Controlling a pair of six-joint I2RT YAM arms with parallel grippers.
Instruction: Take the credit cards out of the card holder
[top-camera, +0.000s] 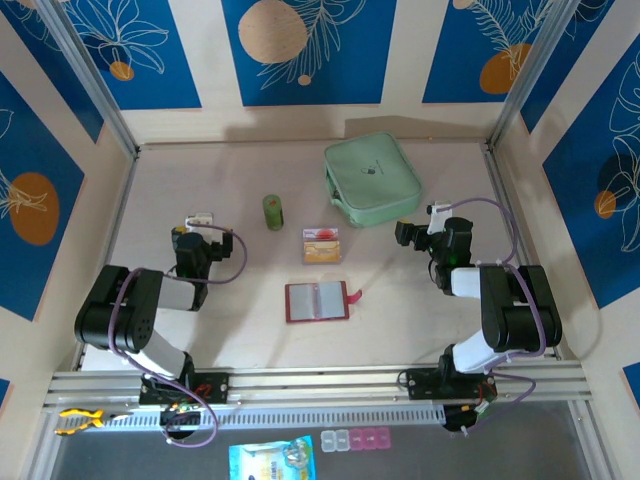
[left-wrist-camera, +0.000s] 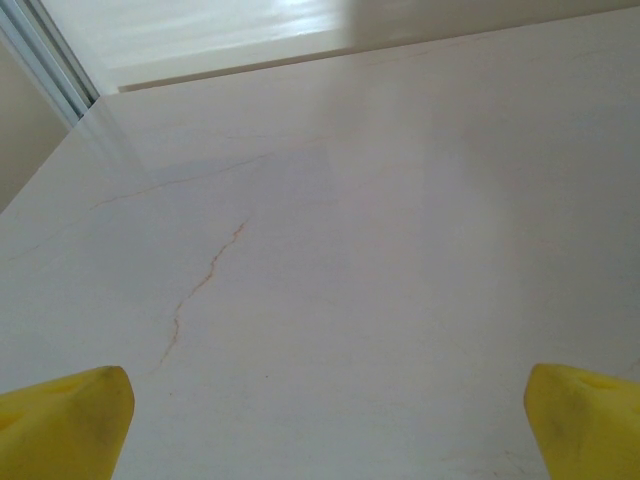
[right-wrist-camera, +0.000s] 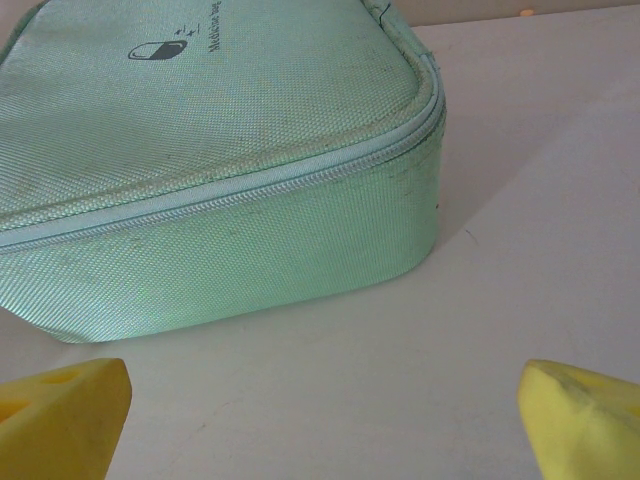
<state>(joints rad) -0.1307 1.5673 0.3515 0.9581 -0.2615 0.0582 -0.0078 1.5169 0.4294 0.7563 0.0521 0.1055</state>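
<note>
On a pale, smooth table (top-camera: 230, 310), seen from above, a red card holder (top-camera: 317, 301) is laid open and flat near the middle, between the two arms. Greyish clear sleeves (top-camera: 328, 298) are shown inside it, and a small pink-red closure tab (top-camera: 355, 294) is stuck out at its right edge. A small stack of thin, tan-orange credit cards (top-camera: 322, 245) with red and white markings is laid just beyond the holder, apart from it. Whether any card is tucked in the sleeves cannot be told. The left gripper (top-camera: 198, 222) is released, its yellow fingertips (left-wrist-camera: 65, 420) spread wide over bare table with nothing between them. The right gripper (top-camera: 425, 222) is likewise spread wide and empty, pointed at the corner of a mint-green woven zip pouch (right-wrist-camera: 200, 150), soft-sided with rounded corners. A small dark-green cylinder (top-camera: 273, 211) is seen left of the cards. The job is judged nearly or wholly done. If a card is found in a sleeve, the flat holder would best be pinned by its cover with one gripper. The card's exposed edge would then be pinched by the other and drawn straight along the sleeve opening, slowly, so that the thin plastic is not buckled and the holder is not dragged.
</note>
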